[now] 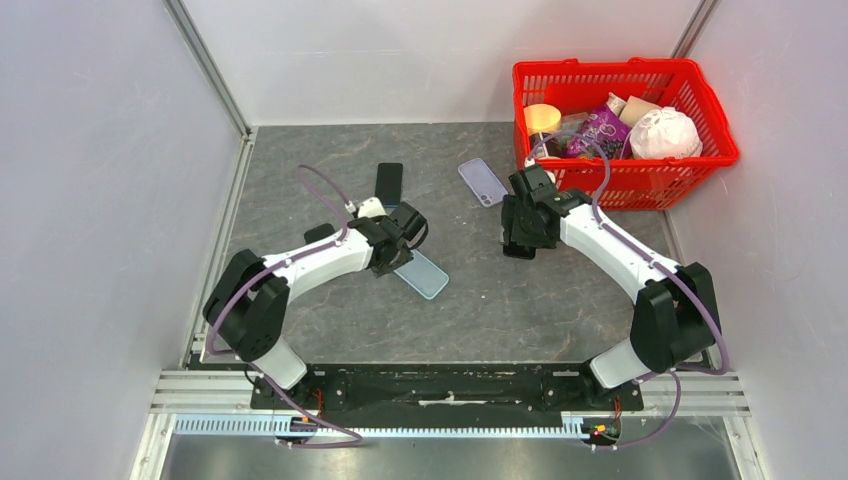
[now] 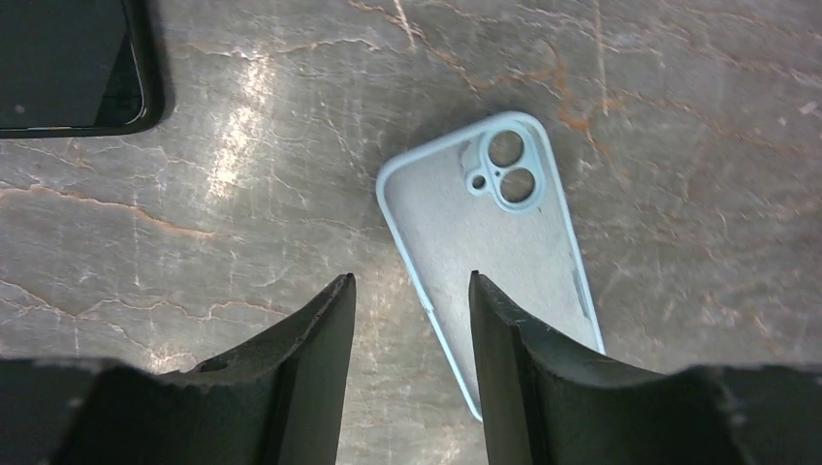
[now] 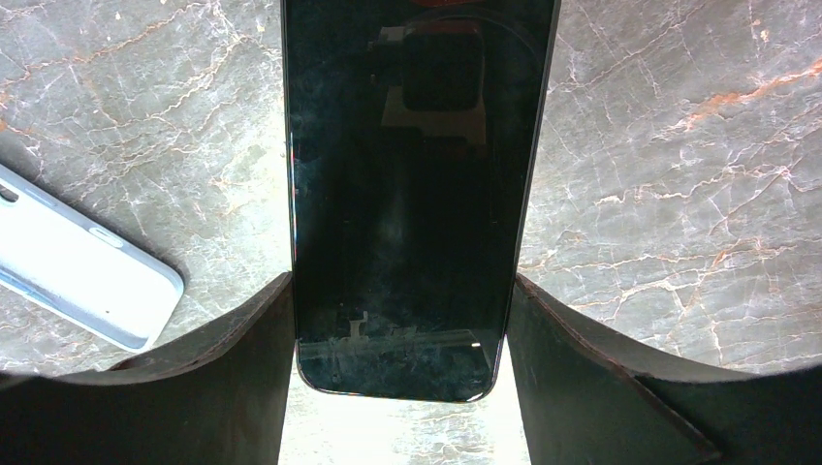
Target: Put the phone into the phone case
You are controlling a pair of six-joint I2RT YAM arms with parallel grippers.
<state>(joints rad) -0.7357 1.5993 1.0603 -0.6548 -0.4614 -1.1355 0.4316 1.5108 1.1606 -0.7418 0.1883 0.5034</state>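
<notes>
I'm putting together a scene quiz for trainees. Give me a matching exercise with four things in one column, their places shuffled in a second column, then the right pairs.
Things
1. light blue case
2. lavender case
3. held phone
4. red basket

Places
A. between the fingers of the right end effector
B. at the far right corner of the table
C. flat on the table, open side up, below the open left end effector
D. on the table between the loose black phone and the red basket

Pairs: 1-C, 2-D, 3-A, 4-B
</notes>
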